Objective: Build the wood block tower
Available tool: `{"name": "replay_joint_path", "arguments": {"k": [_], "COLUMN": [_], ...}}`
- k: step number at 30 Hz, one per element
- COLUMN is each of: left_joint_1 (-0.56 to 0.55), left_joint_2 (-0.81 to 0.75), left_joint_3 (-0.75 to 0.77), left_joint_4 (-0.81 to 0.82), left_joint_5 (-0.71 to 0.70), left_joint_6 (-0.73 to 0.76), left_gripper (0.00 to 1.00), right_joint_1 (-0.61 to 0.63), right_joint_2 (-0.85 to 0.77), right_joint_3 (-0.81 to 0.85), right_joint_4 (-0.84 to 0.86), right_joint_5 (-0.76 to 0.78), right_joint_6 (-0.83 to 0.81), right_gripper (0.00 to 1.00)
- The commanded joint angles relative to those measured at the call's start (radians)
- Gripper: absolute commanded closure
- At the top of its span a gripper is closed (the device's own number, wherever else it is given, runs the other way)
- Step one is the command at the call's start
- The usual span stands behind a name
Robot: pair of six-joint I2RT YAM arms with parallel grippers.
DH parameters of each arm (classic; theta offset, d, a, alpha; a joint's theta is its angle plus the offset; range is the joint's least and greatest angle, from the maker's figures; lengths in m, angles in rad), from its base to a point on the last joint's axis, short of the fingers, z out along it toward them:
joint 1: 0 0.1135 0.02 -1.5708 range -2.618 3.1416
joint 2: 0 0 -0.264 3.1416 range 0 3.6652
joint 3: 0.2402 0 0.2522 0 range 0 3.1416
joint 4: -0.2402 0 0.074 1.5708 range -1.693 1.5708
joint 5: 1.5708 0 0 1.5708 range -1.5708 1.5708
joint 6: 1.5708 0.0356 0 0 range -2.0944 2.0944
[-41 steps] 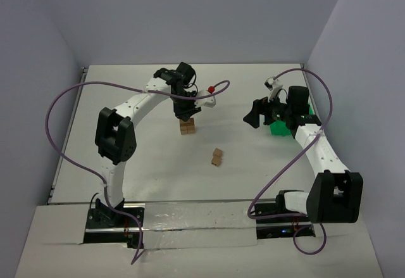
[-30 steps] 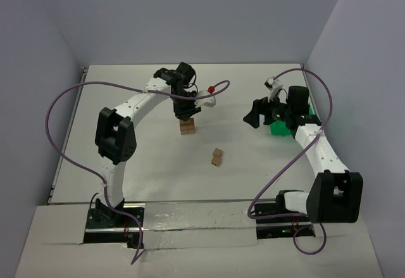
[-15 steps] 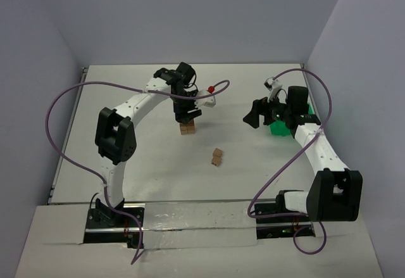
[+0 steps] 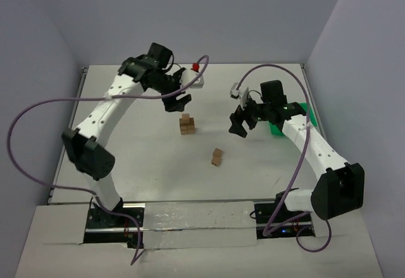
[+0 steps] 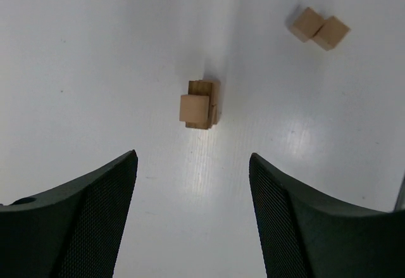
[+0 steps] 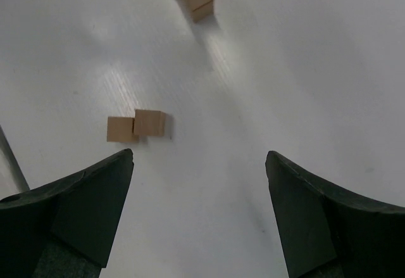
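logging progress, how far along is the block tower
Done: a short tower stands upright. In hand: nothing; the left gripper hangs open over it, and the right gripper is open and empty too. Left: two loose blocks, side by side on the table, not yet stacked.

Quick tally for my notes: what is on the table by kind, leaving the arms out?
Loose wooden cubes: 2, touching each other
Cube stack: 1, number of cubes in it unclear
Green bin: 1, partly hidden by the right arm
Total: 4
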Motion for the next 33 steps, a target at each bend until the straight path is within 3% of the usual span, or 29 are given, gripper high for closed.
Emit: {"name": "replay_joint_path", "arguments": {"k": [1, 6, 11, 25, 33], "left_joint_1": [0.037, 0.123, 0.166, 0.168, 0.168], "left_joint_2": [-0.178, -0.268, -0.335, -0.382, -0.394], "left_joint_3": [-0.112, -0.241, -0.337, -0.427, -0.457], "left_joint_4": [-0.018, -0.031, -0.002, 0.038, 0.073], "left_joint_5": [0.201, 0.376, 0.462, 0.425, 0.399], "left_joint_6": [0.013, 0.030, 0.021, -0.024, -0.044], "left_gripper": [0.23, 0.24, 0.24, 0.23, 0.23], "right_joint_1": [0.095, 0.189, 0.282, 0.368, 0.379], "right_joint_2": [0.039, 0.112, 0.191, 0.357, 0.438], "right_joint_3": [0.054, 0.056, 0.075, 0.100, 0.165], "right_joint_4": [-0.237, -0.293, -0.305, -0.282, -0.322], "right_joint_5": [0.010, 0.012, 0.061, 0.189, 0.204], "right_joint_6": [-0.404, -0.682, -0.838, -1.059, -1.119], "right_gripper": [0.10, 0.13, 0.16, 0.39, 0.41]}}
